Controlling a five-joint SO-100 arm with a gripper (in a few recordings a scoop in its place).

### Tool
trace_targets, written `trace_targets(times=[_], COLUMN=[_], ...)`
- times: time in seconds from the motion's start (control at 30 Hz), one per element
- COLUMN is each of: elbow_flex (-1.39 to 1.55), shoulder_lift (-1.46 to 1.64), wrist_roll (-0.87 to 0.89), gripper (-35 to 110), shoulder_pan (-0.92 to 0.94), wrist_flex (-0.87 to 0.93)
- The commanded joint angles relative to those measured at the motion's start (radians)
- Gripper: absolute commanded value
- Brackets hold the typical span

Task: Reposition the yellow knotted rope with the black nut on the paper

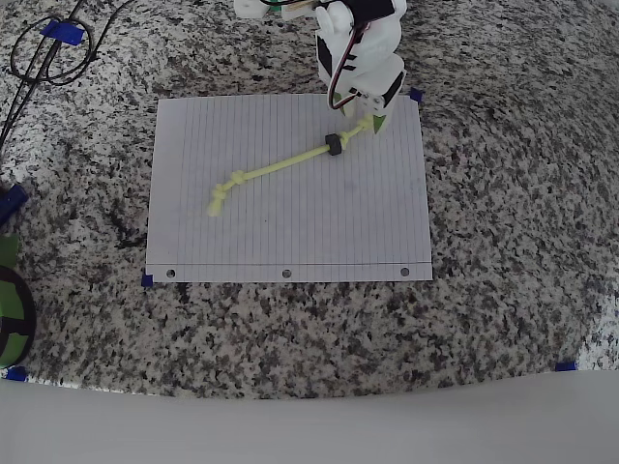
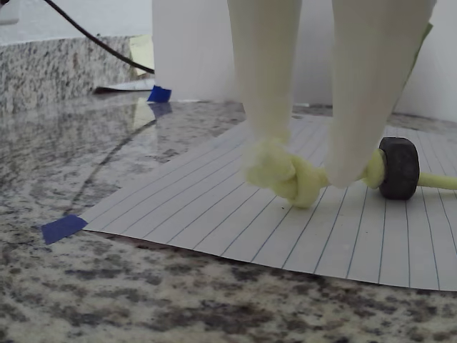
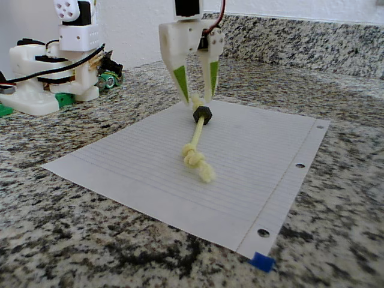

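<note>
The yellow knotted rope (image 1: pixel 280 164) lies straight and diagonal on the paper (image 1: pixel 290 232), one knot at its lower-left end and the other at the upper right. The black nut (image 1: pixel 335 145) sits on the cord near the upper-right knot. My gripper (image 1: pixel 370 124) points down over that end. In the wrist view its two pale fingers (image 2: pixel 265 107) reach the sheet (image 2: pixel 214 214) on either side of the end knot (image 2: pixel 289 175), with the nut (image 2: pixel 398 168) just beyond the right finger. The gripper (image 3: pixel 197 99) stands open in the fixed view, the cord's end showing in the gap above the nut (image 3: pixel 201 113).
The sheet is taped down on a speckled granite counter (image 1: pixel 503 290). Black cables (image 1: pixel 48 58) loop at the overhead view's top left, and a green and black object (image 1: pixel 10 309) sits at its left edge. The arm's white base (image 3: pixel 54 78) stands behind the paper, with a granite backsplash (image 3: pixel 312 42) beyond.
</note>
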Motion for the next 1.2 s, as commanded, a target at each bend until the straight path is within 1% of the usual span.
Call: trace_targets(times=[0.0,0.17,0.63,0.8,0.83,0.93,0.97,1.17], elbow_flex=[-0.031,-0.031,-0.031,-0.031,-0.031,-0.029,-0.029,-0.029], shoulder_lift=[-0.009,-0.031,-0.067,-0.069,-0.069,-0.071,-0.072,-0.066], wrist_roll=[0.012,0.012,0.008,0.003,0.002,0.002,0.002,-0.006], gripper=[39,35,37,35,30,4,0,0], shoulder_pan=[-0.005,0.0,-0.026,-0.018,-0.018,-0.018,-0.018,-0.011], wrist_flex=[-0.014,-0.032,-0.057,-0.055,-0.055,-0.052,-0.052,-0.051])
